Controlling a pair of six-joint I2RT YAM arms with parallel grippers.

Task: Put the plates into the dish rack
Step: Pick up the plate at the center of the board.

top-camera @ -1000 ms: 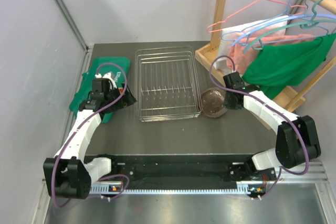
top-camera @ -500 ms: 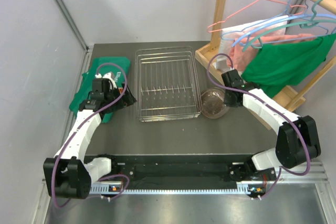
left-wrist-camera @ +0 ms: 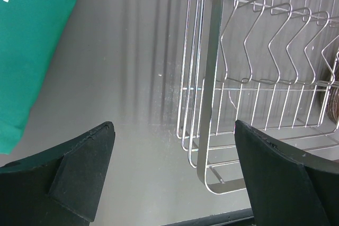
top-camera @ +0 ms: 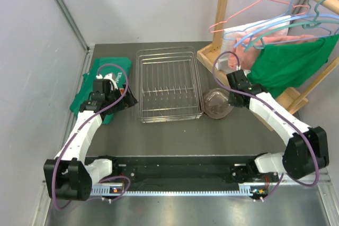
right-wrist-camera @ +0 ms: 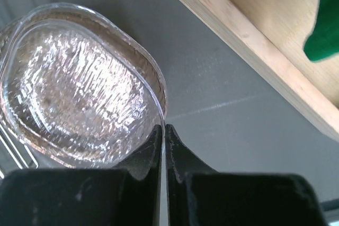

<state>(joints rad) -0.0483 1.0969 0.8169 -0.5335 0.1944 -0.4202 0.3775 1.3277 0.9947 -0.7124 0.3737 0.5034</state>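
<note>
"Where is the plate?"
"The glass plate point(right-wrist-camera: 79, 78) is showing just right of the dish rack point(top-camera: 169, 83), by its near corner. The right gripper point(right-wrist-camera: 164, 130) is pinching its rim, fingers pressed together on the glass."
"And the other one?"
"The left gripper point(left-wrist-camera: 173, 126) is hanging wide apart beside the rack's left edge, holding nothing. The grey table point(top-camera: 175, 136) is carrying a green cloth point(top-camera: 85, 91) at left; a green garment point(top-camera: 286, 62) is hanging at far right."

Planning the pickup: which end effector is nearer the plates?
Right. The right end effector pinches the rim of the plates; the left end effector hangs open on the opposite side of the dish rack.
</note>
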